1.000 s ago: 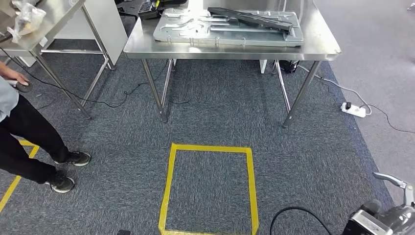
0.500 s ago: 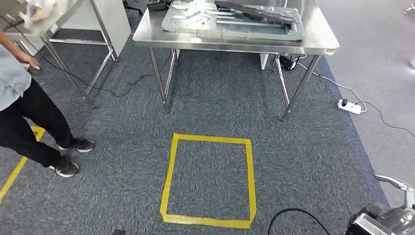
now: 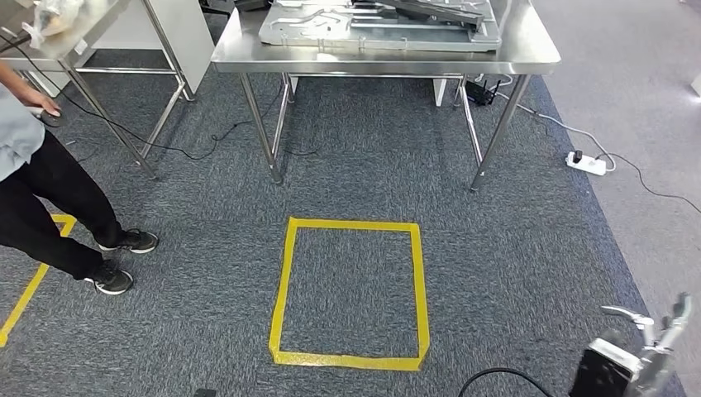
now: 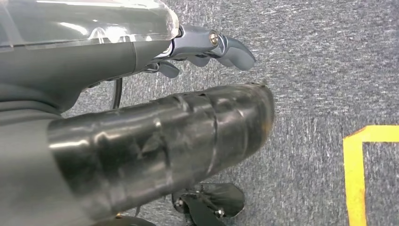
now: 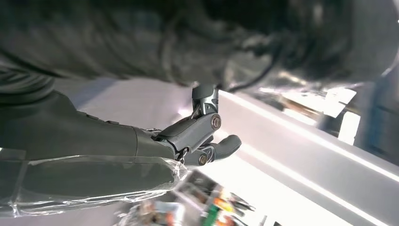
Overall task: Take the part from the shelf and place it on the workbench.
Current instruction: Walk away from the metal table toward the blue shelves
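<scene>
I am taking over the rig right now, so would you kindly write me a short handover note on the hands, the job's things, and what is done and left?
Left hand: hanging over the grey carpet, fingers apart, holding nothing.
Right hand: low at the robot's right side, fingers apart, holding nothing.
Steel workbench: straight ahead, beyond the yellow tape square; it already carries a flat grey metal panel with a long black part lying across it.
A person stands at the left, beside a second steel table.
Done: cannot tell whether that black part is the one from the shelf.
Left: confirm this, or fetch the part and set it on the workbench.
</scene>
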Action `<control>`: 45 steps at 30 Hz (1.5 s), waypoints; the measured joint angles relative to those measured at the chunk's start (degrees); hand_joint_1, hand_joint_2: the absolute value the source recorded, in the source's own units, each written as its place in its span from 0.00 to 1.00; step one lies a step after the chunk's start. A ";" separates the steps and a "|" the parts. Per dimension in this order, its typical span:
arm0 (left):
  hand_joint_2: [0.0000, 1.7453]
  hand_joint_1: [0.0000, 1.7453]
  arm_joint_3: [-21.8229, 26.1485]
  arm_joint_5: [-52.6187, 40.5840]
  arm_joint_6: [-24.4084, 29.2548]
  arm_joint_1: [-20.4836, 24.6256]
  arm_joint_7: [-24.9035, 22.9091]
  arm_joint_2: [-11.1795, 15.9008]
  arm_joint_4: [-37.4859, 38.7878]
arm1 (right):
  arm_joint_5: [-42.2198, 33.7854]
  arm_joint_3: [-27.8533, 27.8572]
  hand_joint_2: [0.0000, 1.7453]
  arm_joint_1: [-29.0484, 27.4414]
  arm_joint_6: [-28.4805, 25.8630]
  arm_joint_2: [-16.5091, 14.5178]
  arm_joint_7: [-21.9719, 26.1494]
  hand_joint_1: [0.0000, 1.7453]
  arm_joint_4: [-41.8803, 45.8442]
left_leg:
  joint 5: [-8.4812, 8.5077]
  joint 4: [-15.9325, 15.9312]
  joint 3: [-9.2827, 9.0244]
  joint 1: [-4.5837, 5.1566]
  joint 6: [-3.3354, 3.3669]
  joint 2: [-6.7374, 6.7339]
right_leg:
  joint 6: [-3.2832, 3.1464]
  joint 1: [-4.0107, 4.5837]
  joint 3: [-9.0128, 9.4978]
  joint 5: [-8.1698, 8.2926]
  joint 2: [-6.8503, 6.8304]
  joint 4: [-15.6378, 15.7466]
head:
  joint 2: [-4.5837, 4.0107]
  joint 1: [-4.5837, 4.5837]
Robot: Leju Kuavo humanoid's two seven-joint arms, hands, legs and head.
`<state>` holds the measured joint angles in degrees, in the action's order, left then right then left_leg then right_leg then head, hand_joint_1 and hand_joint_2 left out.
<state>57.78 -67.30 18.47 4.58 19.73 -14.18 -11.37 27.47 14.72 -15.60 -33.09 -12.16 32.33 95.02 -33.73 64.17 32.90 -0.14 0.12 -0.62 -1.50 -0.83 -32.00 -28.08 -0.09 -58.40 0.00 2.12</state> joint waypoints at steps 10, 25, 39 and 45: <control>0.00 0.00 1.13 0.55 0.36 -0.29 -0.31 -0.22 0.00 | 2.07 27.15 0.00 9.54 4.29 -0.79 7.37 0.00 -34.65 | 3.64 -6.96 -4.29 0.15 1.25 2.92 | 1.41 0.04 -1.76 1.46 2.70 -0.46 | 0.00 -0.01; 0.00 0.00 2.21 0.67 0.58 -0.11 -0.69 -0.85 0.00 | 9.62 45.50 0.00 16.17 -0.75 1.01 -5.65 0.00 -65.95 | 4.43 -6.83 -3.40 0.30 1.46 -4.26 | 1.99 0.62 0.23 -0.51 -2.36 -0.45 | 0.00 0.17; 0.00 0.00 2.74 0.87 0.95 -0.31 -0.77 -0.77 0.00 | 18.27 46.18 0.00 16.89 -0.99 0.54 -14.24 0.00 -76.85 | 3.65 -5.59 -3.64 -0.05 1.39 4.24 | 0.42 0.33 -1.19 1.14 5.54 -0.47 | -0.01 0.15; 0.00 0.00 2.84 0.77 1.02 -0.13 -0.78 -0.92 0.00 | 19.30 46.11 0.00 16.84 -0.53 0.45 -15.49 0.00 -77.93 | 5.23 -8.57 -4.49 -0.56 2.77 1.54 | 2.31 0.46 -3.59 -0.80 3.98 -3.88 | 0.00 0.22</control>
<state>60.61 -66.53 19.49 4.45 18.95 -15.10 -11.37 46.77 60.82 1.24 -33.62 -11.70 16.84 17.09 -28.49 55.60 28.41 -0.69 2.89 0.93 0.82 -0.37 -35.59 -28.88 3.88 -62.28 0.00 2.34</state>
